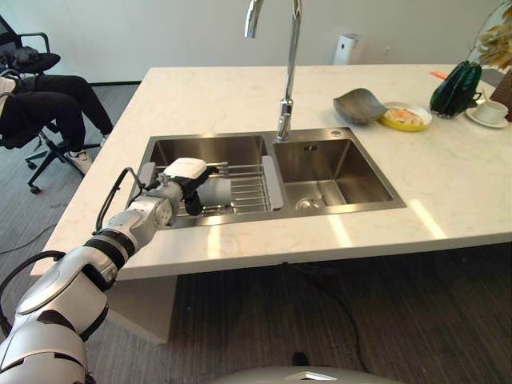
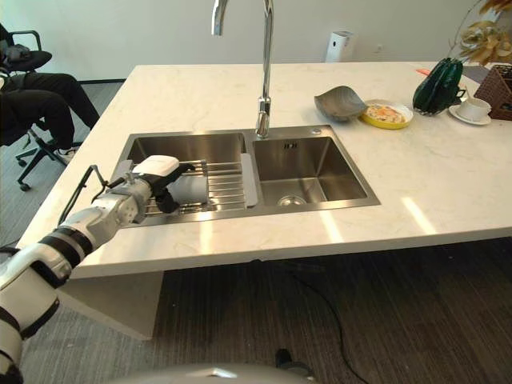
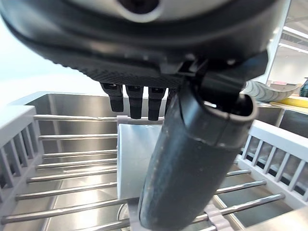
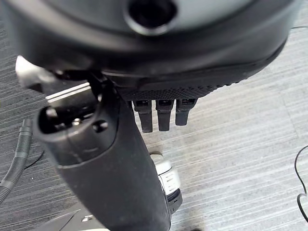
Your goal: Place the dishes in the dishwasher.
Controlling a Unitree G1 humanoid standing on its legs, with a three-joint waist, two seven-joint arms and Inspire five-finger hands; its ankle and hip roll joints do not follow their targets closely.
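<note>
Left hand (image 1: 182,186) reaches over sink rack (image 1: 244,192), fingers around pale dish (image 1: 214,192), likely to lift it; bowl (image 1: 359,105) and plate (image 1: 406,117) wait on counter (image 1: 448,184)
Left wrist: fingers (image 3: 131,101) behind upright dish (image 3: 139,159), thumb in front
Right wrist: right hand (image 4: 144,82) relaxed over floor, empty

White marble counter (image 1: 448,192) (grey carpet (image 1: 400,328) below).

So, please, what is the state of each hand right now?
Left hand: over the metal sink rack, at a pale square dish; open, not yet gripping it.
Right hand: open, holding nothing.
</note>
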